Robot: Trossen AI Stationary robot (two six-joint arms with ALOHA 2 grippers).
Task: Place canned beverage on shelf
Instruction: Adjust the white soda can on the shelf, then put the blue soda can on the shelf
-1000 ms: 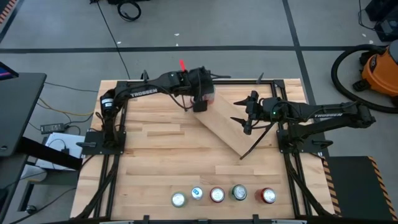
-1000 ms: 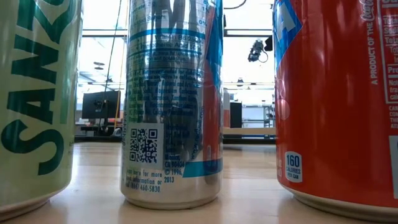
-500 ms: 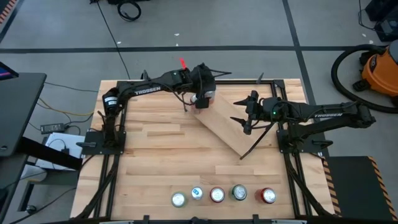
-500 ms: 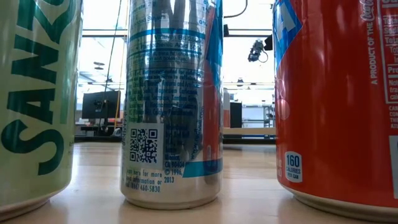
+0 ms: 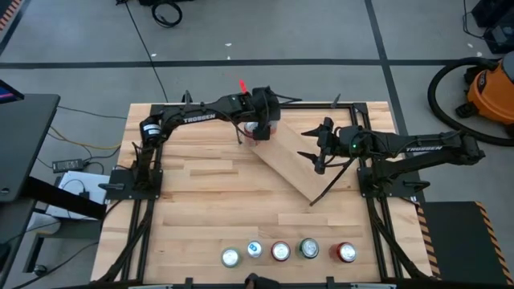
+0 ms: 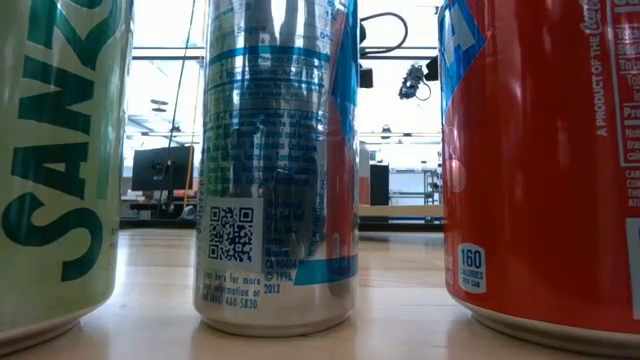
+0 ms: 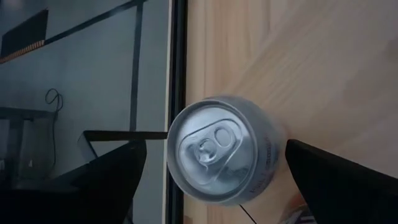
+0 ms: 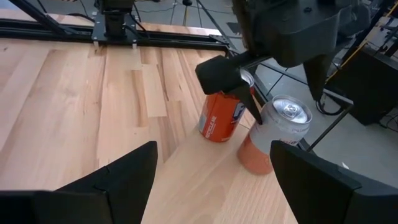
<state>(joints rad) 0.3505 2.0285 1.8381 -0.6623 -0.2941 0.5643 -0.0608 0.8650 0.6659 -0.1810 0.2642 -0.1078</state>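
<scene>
Up near the top centre of the high view you've got the left gripper [image 5: 259, 128] hovering over the far corner of the shelf [image 5: 293, 160], fingers spread either side of a silver-topped can [image 8: 273, 144] that's standing on the board – looks let go, not squeezed. An orange can [image 8: 219, 117] sits just beside it, though whether that one's on the board or the tabletop [image 5: 201, 201] behind it I can't tell. So one, maybe two placed – five cans [image 5: 281, 251] are lined up along the bottom edge waiting on you. All of them look sealed, tabs down. Your right gripper [image 5: 319, 154] is parked over the shelf's right side, fingers apart and empty
</scene>
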